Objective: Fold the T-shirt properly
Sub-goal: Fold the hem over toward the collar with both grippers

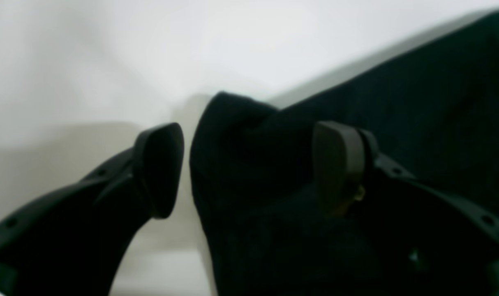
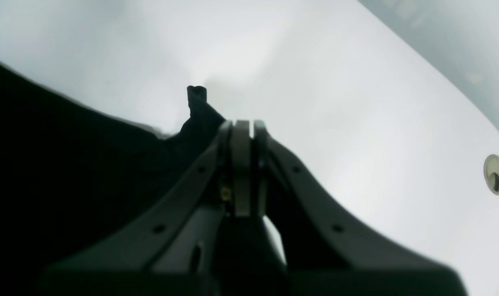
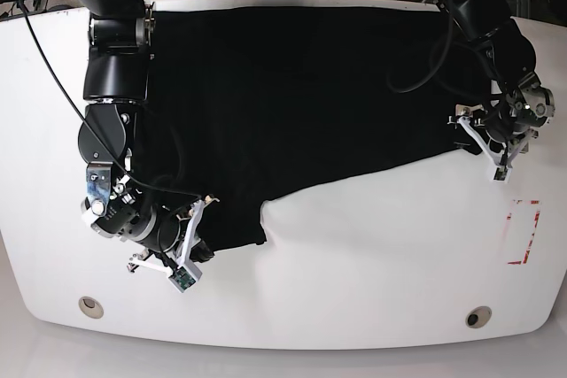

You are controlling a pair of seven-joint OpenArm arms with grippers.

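White tabletop [image 3: 354,281] fills most of the base view, with cables and floor beyond its far edge and a small round hole near each front corner. Spread across the far half of it lies the T-shirt [image 3: 292,104], a large black cloth reaching from the far edge toward the middle, its near hem running unevenly and dipping lower on the side of the right arm.

The right gripper [image 2: 243,135] is clamped together on a pinch of the black cloth at that low corner; in the right wrist view the pads meet with a little peak of fabric poking out just beyond them. The left gripper [image 1: 249,164] stands at the opposite edge of the shirt with its jaws spread wide; a rounded fold of cloth sits between the two fingers [image 1: 161,168], close to both, but nothing is pinched.

As a judgement, the fold is at an early stage: the shirt looks mostly spread in one broad layer, not a compact rectangle. One corner is gripped and the other side is free, so the main folds are not yet made.
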